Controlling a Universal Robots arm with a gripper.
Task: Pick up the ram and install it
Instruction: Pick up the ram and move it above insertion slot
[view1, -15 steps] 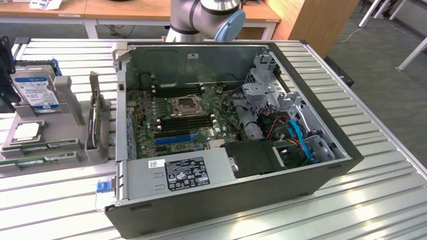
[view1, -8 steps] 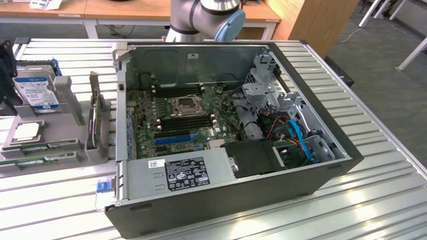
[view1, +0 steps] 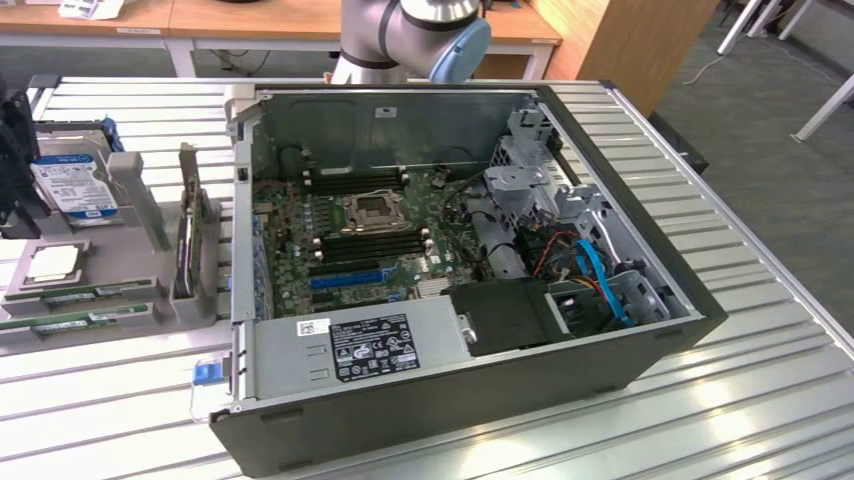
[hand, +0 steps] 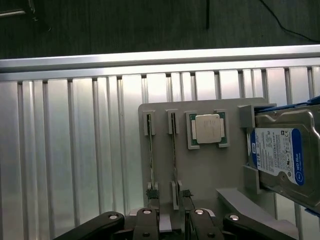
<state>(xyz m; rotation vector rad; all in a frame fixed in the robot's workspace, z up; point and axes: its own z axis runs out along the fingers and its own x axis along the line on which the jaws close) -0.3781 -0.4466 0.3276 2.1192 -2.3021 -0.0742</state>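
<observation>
Ram (hand: 173, 150), thin stick standing on edge in the grey holder (hand: 205, 170), claw (hand: 172, 220) spread apart near one end of it

Thin ram (hand: 174, 152) edge-up in grey holder (hand: 210, 170)

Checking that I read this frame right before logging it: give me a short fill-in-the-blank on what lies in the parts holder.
1. In the grey holder, ___ ram sticks stand on edge in slots.
2. The hard drive has a label that is white and ___.
3. The processor lies between the ram sticks and the ___.
Missing words: two; blue; hard drive.
</observation>
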